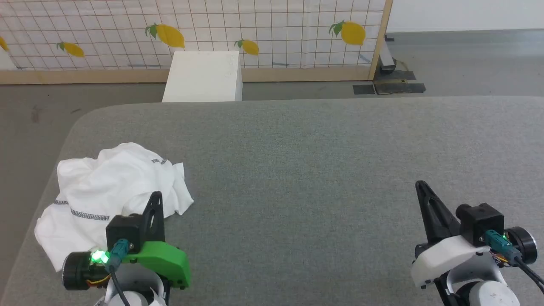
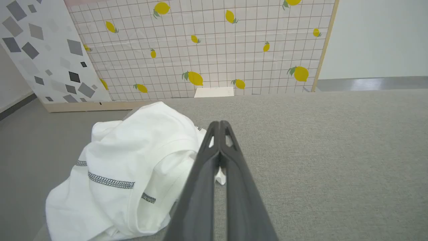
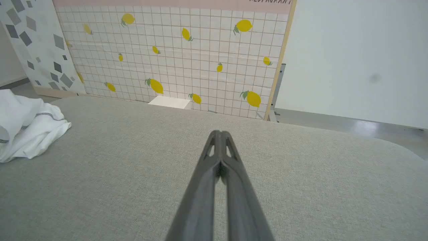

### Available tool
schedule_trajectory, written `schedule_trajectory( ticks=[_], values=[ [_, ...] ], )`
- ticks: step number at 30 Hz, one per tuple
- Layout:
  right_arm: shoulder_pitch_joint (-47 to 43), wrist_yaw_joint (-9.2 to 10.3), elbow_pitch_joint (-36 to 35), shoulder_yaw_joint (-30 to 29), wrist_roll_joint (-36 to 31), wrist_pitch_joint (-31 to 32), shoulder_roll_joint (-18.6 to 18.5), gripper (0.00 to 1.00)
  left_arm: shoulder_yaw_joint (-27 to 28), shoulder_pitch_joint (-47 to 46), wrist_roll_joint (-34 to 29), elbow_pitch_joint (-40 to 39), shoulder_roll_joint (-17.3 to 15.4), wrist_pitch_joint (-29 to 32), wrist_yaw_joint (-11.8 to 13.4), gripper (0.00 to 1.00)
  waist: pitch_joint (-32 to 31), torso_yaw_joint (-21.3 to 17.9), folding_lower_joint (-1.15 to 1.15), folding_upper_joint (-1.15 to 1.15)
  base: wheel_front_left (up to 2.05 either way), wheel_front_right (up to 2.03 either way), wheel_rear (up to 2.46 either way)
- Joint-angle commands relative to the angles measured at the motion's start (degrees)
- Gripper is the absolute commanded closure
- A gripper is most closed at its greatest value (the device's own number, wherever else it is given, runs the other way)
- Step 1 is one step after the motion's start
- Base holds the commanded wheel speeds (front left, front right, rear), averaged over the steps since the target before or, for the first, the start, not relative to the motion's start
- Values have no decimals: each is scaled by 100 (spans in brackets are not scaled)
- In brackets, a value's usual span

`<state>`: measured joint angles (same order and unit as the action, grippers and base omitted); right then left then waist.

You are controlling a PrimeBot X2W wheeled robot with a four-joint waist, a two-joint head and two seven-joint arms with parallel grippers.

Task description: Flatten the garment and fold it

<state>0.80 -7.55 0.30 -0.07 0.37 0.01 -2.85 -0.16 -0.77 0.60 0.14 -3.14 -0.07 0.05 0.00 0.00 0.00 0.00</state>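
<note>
- The left jaws are pressed together and empty, just beside the right edge of the garment (image 1: 110,187). They do not touch the cloth.
- The right jaws are likewise closed on nothing, well apart from it over the bare table (image 1: 297,161).
- The garment lies crumpled in a heap at the table's near left corner.
- It looks thin, light and limp, so it will likely sag and slide. Pinch a hem or stitched seam edge, not the bunched middle.
</note>
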Motion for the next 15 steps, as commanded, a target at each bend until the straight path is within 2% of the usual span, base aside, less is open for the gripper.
schedule_trajectory(
  ticks=[1, 15],
  values=[
    [-80, 6, -30, 7, -37, -1, -3, 100, 16, 77, -60, -14, 26, 7, -5, 100, 0, 0, 0, 0, 0, 0, 0],
    [-80, 6, -30, 7, -37, -1, -3, 100, 16, 77, -60, -14, 26, 7, -5, 100, 0, 0, 0, 0, 0, 0, 0]
  ],
)
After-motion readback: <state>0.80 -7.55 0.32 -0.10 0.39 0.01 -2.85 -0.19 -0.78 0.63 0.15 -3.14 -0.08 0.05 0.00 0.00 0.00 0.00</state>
